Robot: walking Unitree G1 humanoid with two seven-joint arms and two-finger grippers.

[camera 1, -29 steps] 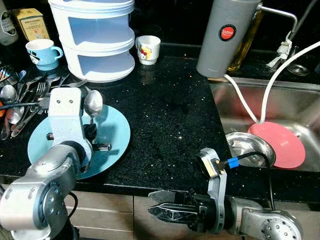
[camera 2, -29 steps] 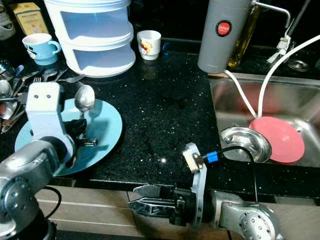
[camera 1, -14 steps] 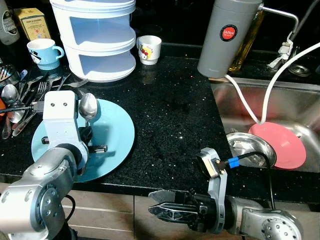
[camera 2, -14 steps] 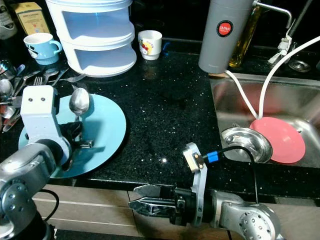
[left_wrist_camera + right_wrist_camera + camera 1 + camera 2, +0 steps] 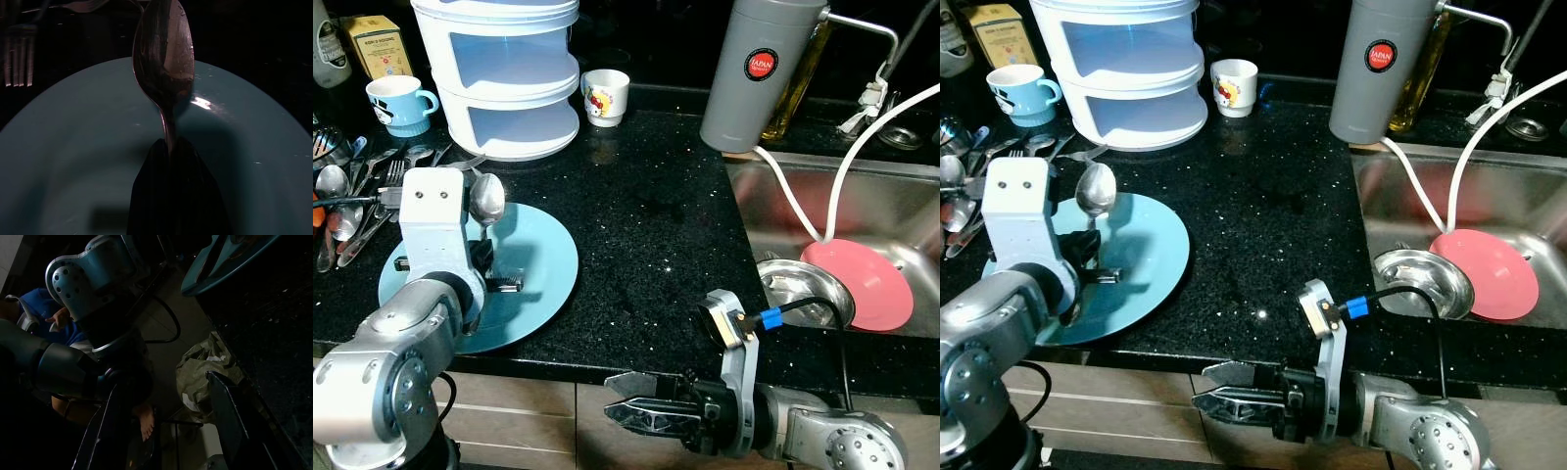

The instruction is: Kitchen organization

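A metal spoon [image 5: 488, 199] stands bowl-up over the round blue plate [image 5: 543, 269] on the black counter. My left gripper [image 5: 483, 253] is shut on the spoon's handle just above the plate. In the left wrist view the spoon [image 5: 164, 58] rises from the closed black fingers [image 5: 146, 196], with forks lying beyond the plate. My right gripper [image 5: 625, 411] hangs below the counter's front edge, pointing left, and is open with nothing in it; its fingers [image 5: 230, 421] stand well apart in the right wrist view.
Loose cutlery [image 5: 352, 196] lies left of the plate. Behind it stand a white tiered container [image 5: 497, 78], a blue mug [image 5: 399, 103] and a white cup [image 5: 604, 95]. A grey flask [image 5: 756, 73] stands by the sink [image 5: 901, 201], which holds a pink plate [image 5: 867, 284] and a steel bowl [image 5: 803, 286].
The left gripper has kept the spoon about where it was over the plate. The camera has hardly moved. The right gripper has stayed where it was.
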